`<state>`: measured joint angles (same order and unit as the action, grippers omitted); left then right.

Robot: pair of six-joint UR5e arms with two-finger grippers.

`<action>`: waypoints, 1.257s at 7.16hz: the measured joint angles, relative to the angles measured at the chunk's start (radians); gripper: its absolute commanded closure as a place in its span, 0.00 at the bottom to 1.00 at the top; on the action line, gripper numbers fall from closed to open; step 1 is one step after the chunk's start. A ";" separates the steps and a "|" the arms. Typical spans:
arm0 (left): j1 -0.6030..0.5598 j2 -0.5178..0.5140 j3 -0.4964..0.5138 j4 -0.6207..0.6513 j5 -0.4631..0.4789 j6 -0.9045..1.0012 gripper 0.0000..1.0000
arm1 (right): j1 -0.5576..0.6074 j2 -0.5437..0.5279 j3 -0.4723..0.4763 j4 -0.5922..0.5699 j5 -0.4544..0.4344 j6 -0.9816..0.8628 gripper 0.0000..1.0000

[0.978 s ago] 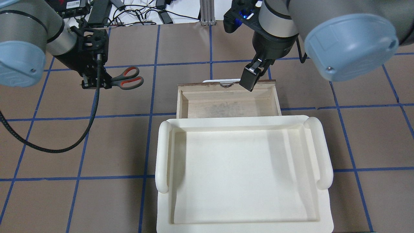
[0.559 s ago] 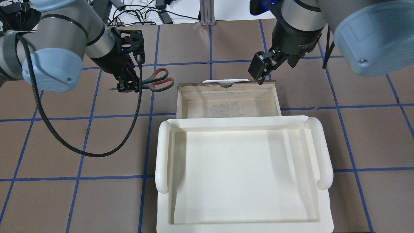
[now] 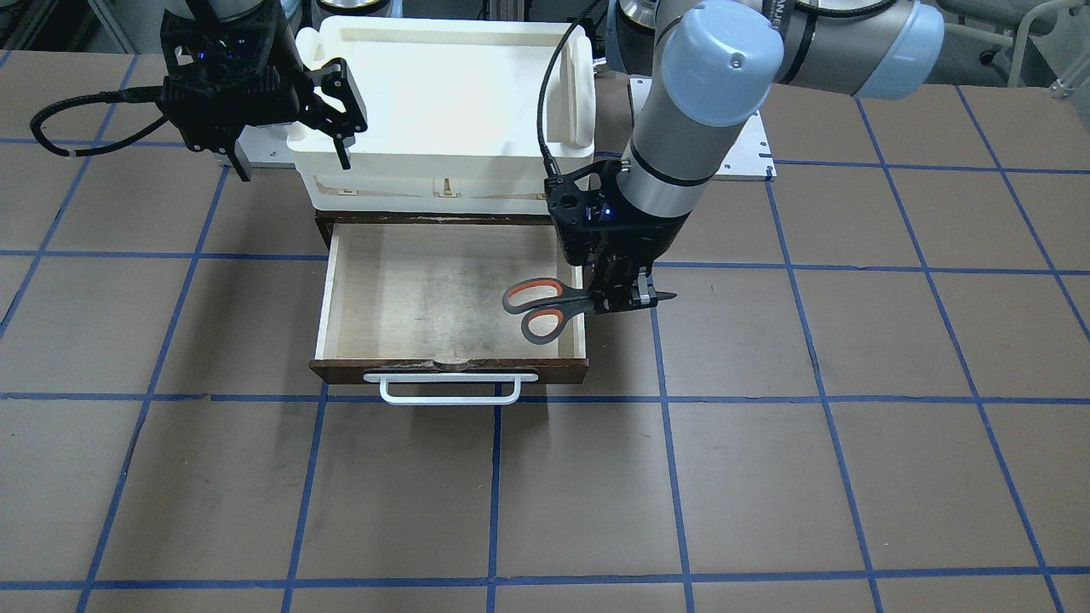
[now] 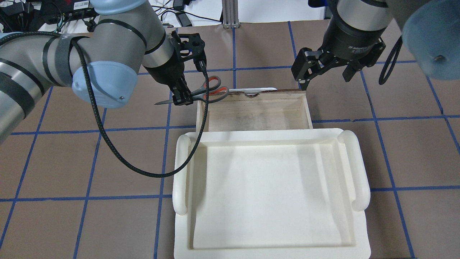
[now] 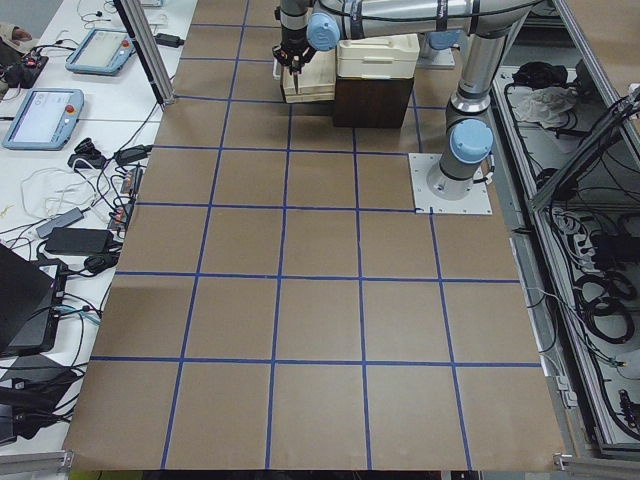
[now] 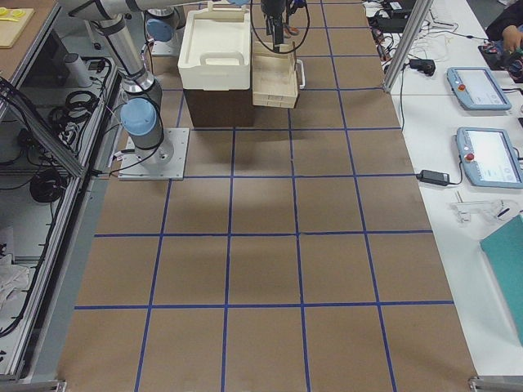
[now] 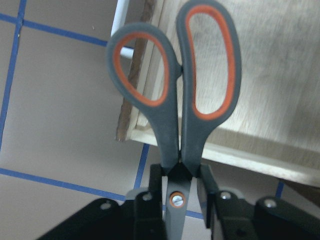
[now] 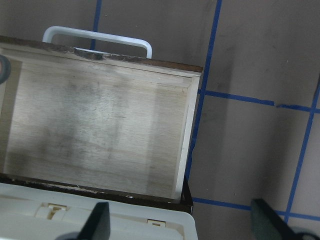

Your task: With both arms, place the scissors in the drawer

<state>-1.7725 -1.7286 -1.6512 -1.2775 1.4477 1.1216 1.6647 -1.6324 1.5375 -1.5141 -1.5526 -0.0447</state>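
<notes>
One pair of grey scissors with orange-lined loops hangs at the centre of the front view, its loops above the right edge of the open dark-brown wooden drawer and its blades pinched in the black left gripper. Farther back, at upper right seen from overhead, the black right gripper is spread wide and empty.

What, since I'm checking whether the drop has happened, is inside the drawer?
Only bare plywood floor shows in the drawer; nothing lies in it. The scissors, gripped by the left pincer, hang with loops over one edge. The drawer's rear, beneath the white tray, is hidden.
</notes>
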 measured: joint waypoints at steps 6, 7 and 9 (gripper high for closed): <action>-0.195 -0.110 0.007 0.097 0.016 -0.181 1.00 | -0.005 -0.017 0.002 0.005 -0.004 0.098 0.00; -0.211 -0.120 0.005 0.098 0.016 -0.191 1.00 | -0.006 -0.017 0.004 0.007 -0.004 0.100 0.00; -0.236 -0.146 0.003 0.103 0.017 -0.209 1.00 | -0.006 -0.017 0.005 0.012 -0.005 0.101 0.00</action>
<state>-2.0085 -1.8745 -1.6486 -1.1749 1.4645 0.9130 1.6583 -1.6494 1.5424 -1.5017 -1.5573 0.0559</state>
